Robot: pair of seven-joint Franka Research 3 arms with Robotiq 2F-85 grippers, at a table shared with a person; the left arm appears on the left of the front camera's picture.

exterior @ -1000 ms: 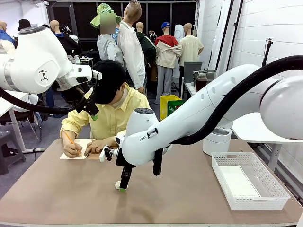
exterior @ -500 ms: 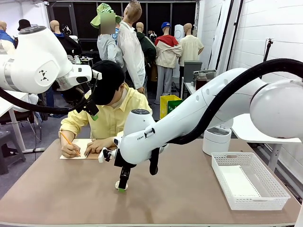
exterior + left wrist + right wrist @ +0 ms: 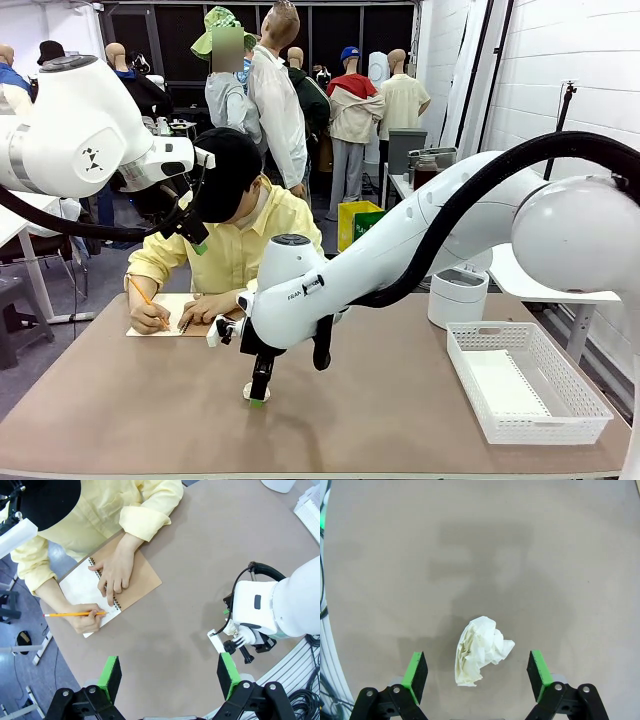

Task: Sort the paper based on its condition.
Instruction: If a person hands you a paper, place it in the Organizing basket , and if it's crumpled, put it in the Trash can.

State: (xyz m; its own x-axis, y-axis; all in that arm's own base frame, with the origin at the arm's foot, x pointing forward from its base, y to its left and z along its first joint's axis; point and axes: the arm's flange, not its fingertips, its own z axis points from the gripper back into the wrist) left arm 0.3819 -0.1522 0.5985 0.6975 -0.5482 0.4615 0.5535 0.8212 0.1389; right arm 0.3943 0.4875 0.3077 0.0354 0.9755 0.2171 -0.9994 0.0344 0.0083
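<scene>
the sorting looks partly done, i judge: one flat sheet (image 3: 500, 388) seems to lie in the white basket (image 3: 550, 428) at the right. one crumpled paper (image 3: 481, 652) is left on the tabletop (image 3: 560, 555). the right gripper (image 3: 477, 669) hangs over it, spread wide, a pad on each side, not touching. the left gripper (image 3: 168, 674) is also spread and empty, high above the table near the person, who writes in one notebook (image 3: 137, 582) with one pencil (image 3: 75, 613). one round white bin (image 3: 458, 298) stands behind the basket.

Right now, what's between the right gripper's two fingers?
A crumpled paper ball lies on the table between the right gripper's open fingers, touching neither, in the right wrist view.
</scene>
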